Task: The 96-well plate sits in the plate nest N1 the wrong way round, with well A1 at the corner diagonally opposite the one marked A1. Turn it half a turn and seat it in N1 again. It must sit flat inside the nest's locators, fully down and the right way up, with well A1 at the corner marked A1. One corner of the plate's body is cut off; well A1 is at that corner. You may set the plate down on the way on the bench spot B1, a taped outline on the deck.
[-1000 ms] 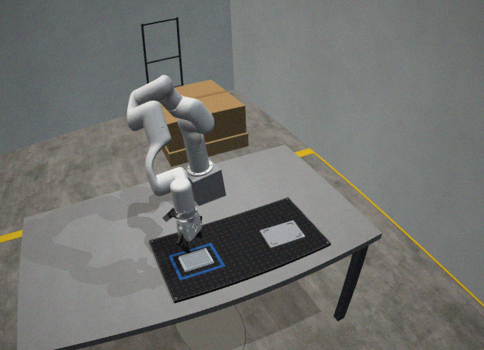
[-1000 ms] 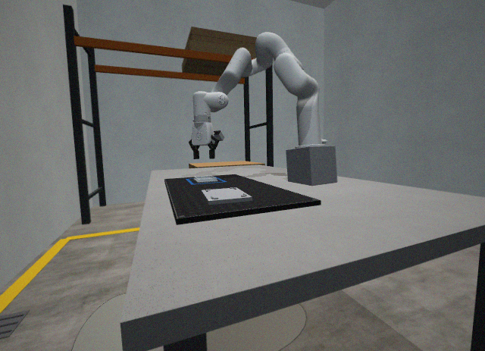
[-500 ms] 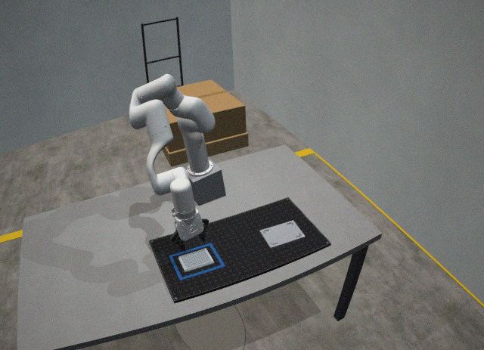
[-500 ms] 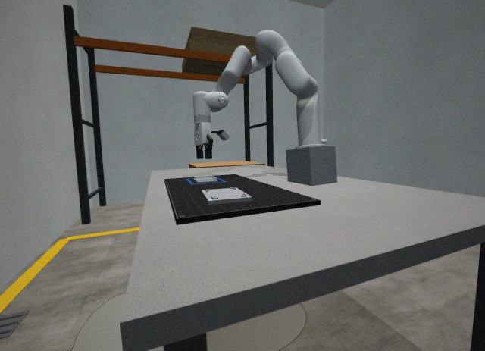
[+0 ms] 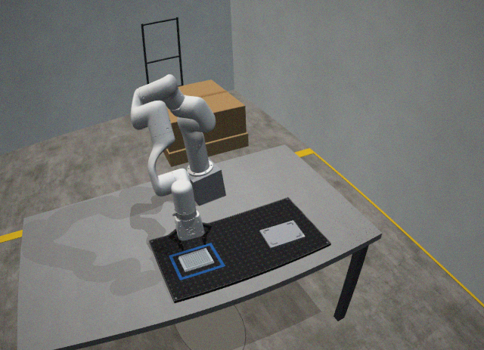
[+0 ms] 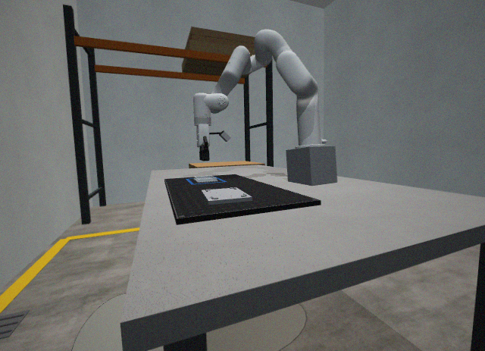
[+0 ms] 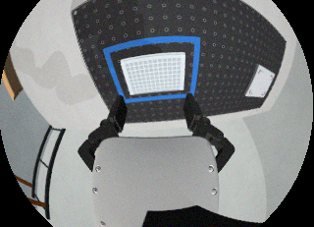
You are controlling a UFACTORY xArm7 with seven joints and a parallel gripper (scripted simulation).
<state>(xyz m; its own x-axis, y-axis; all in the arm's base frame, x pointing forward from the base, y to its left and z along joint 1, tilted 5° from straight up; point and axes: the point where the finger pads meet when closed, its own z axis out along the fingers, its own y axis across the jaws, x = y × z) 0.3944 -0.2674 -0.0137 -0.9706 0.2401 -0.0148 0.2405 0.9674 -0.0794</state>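
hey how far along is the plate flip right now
Done: the 96-well plate is out of nest N1 and lies inside the blue B1 outline. In hand: nothing; the open gripper hovers above the plate. Left: regrip, carry it back and seat it in N1, A1 matched. The cut corner is too small to read.

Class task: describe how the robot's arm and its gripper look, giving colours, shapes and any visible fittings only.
The arm is glossy white, built of rounded tubular links, on a grey block base. The gripper has a pale grey body with small screws and two black fingers. No cables or markings are visible.
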